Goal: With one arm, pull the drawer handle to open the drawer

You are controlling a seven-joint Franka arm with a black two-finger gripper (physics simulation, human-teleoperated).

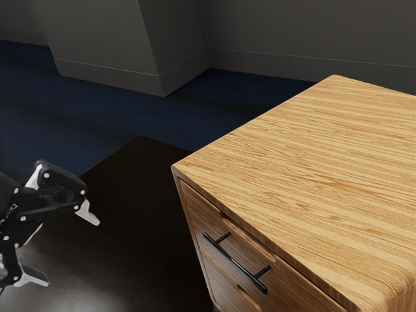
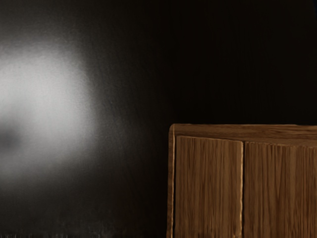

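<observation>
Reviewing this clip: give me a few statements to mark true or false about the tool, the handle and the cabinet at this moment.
1. The black two-finger tool is clamped on the slim black bar handle. False: it hangs apart from the handle, toward the exterior view's left.
2. The tool's fingers stand open with nothing between them. True.
3. The handle is mounted on the front of the light-brown wooden cabinet. True.
4. The cabinet is made of white metal. False: it is grained wood, top and front.
</observation>
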